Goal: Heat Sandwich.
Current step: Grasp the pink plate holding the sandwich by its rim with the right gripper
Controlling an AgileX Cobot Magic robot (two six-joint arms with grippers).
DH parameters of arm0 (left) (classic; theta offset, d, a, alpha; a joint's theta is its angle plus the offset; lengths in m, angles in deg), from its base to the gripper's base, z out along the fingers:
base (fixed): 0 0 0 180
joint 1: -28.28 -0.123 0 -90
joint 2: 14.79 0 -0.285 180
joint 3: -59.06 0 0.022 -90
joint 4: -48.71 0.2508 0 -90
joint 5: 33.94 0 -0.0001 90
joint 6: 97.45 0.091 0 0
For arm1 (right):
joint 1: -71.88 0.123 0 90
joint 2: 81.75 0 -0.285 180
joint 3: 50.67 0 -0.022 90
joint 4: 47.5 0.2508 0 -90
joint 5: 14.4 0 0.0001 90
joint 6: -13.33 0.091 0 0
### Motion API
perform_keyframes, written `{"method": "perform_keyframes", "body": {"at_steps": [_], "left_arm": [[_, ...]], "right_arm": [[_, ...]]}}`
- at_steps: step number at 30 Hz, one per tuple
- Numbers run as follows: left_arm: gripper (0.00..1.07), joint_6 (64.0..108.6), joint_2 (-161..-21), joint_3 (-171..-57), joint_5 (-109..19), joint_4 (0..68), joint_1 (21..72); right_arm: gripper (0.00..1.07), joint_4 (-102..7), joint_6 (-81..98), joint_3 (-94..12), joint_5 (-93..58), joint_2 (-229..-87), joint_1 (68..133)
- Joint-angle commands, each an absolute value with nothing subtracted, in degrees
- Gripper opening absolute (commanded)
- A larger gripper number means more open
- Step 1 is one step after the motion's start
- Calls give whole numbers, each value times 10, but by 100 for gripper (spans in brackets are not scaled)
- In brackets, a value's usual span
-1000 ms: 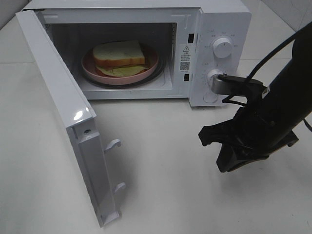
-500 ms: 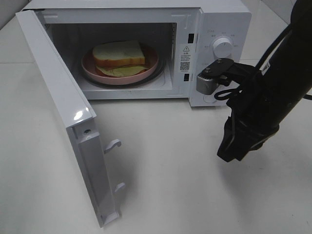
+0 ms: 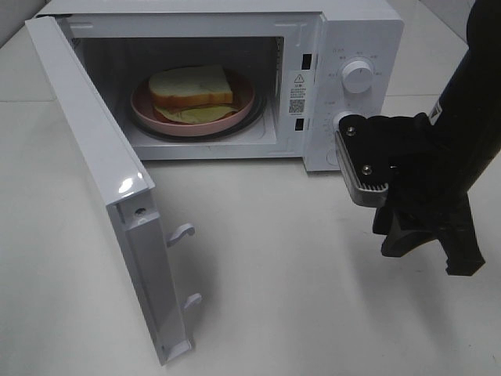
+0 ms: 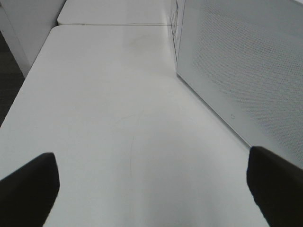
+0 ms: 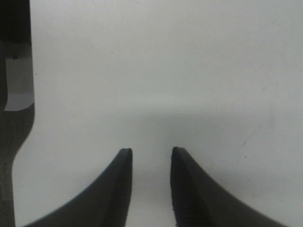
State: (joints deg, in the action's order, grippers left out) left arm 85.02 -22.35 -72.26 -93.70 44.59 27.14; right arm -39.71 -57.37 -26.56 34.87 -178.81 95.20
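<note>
The sandwich, white bread with tan crust and pale yellow-green filling, lies on a round pink plate inside the open white microwave. My right gripper hangs over the table in front of the microwave's control panel, well right of the cavity. In the right wrist view the right gripper points down at bare table, empty, with a narrow gap between its fingers. My left gripper is wide open and empty over the table, next to the door's outer face; it is out of the exterior view.
The microwave door stands swung out to the left, with its latch hooks facing the middle. Its perforated outer face shows in the left wrist view. Two dials sit on the panel. The white table spreads in front.
My right arm has swung right and slightly back from the panel, and its wrist has turned so the gripper points down. The sandwich, plate and door have not moved.
</note>
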Motion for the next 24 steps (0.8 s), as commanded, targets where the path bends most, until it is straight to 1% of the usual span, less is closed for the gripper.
{"method": "perform_keyframes", "body": {"at_steps": [1, 2, 3, 4, 8, 11, 14, 17, 20, 24], "left_arm": [[104, 850, -209, -721, -932, 446, 270], [104, 850, -209, -721, -932, 446, 270], [104, 850, -209, -721, -932, 446, 270], [104, 850, -209, -721, -932, 446, 270], [104, 850, -209, -721, -932, 446, 270], [104, 850, -209, -721, -932, 446, 270], [104, 850, -209, -721, -932, 446, 270], [104, 850, -209, -721, -932, 446, 270], [104, 850, -209, -721, -932, 446, 270], [104, 850, -209, -721, -932, 446, 270]], "right_arm": [[50, -430, -561, -268, 342, -1783, 953], [56, -434, -551, -268, 337, -1783, 953], [68, -444, -535, -268, 331, -1783, 953], [68, -444, -535, -268, 331, -1783, 953], [91, -466, -484, -268, 310, -1783, 953], [93, -486, -462, -268, 303, -1783, 953], [92, -518, -446, -268, 299, -1783, 953], [92, -520, -448, -268, 298, -1783, 953], [91, -523, -453, -268, 291, -1783, 961], [90, -550, -458, -288, 283, -1783, 994]]}}
